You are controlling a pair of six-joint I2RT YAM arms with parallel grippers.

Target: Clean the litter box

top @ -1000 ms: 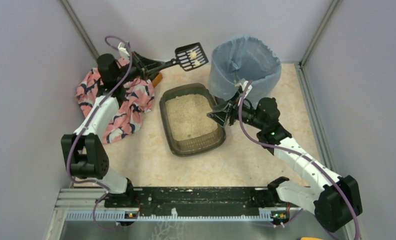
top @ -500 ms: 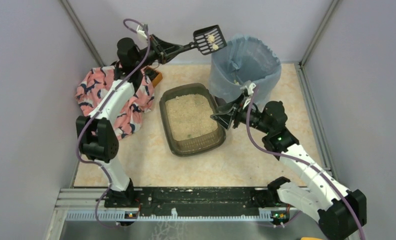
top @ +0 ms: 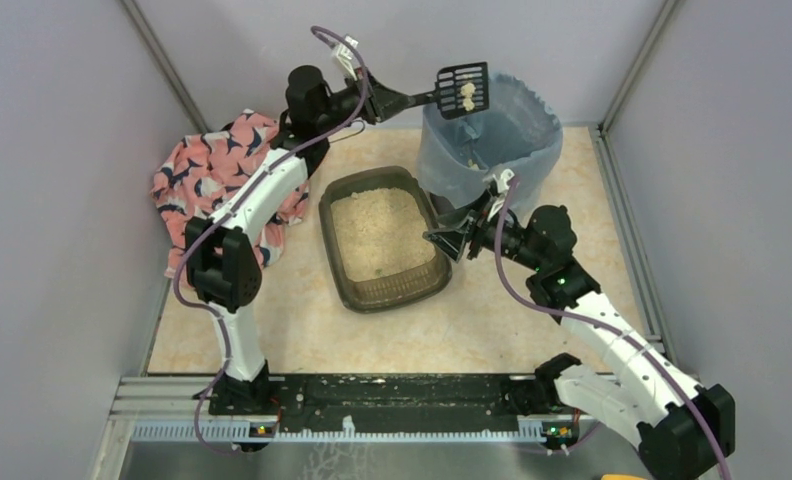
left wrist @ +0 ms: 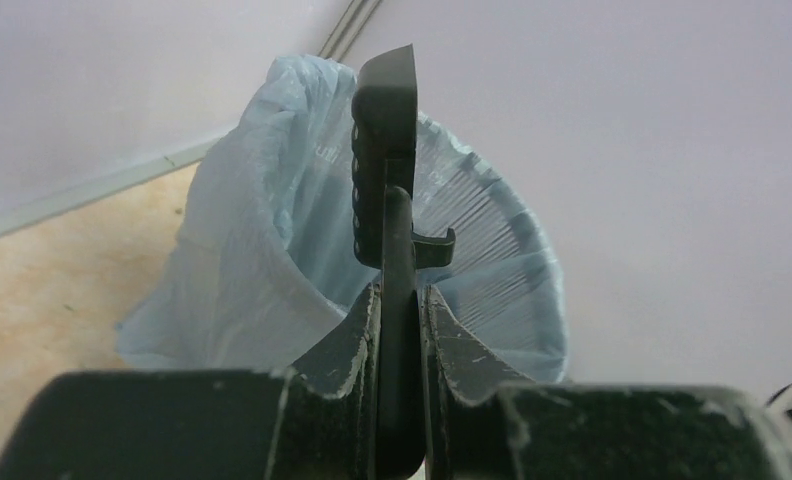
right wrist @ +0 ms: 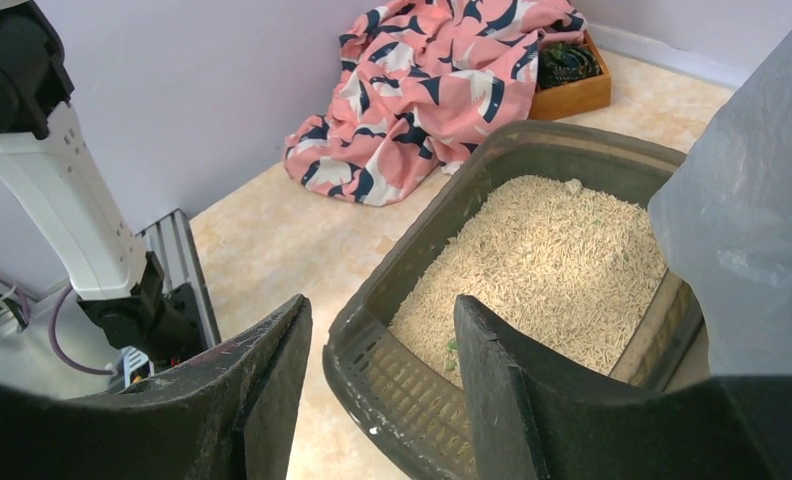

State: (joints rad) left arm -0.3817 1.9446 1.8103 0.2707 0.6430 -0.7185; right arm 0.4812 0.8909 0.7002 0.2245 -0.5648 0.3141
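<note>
The litter box, a dark tray of beige granules, sits mid-table; the right wrist view shows it too. My left gripper is raised at the back and shut on the handle of the black slotted scoop. The scoop carries pale clumps and hangs over the back left rim of the bagged bin. Seen from the left wrist, the fingers clamp the scoop edge-on above the bin. My right gripper stands open above the box's right wall, with nothing between its fingers.
A pink patterned cloth lies at the back left, beside a small wooden box. The bin's bag hangs close on the right of my right gripper. Lilac walls close in three sides, and the arms' rail runs along the near edge.
My left arm has swung the loaded scoop rightwards, from behind the litter box to over the bin's rim. The right gripper has barely moved above the box.
</note>
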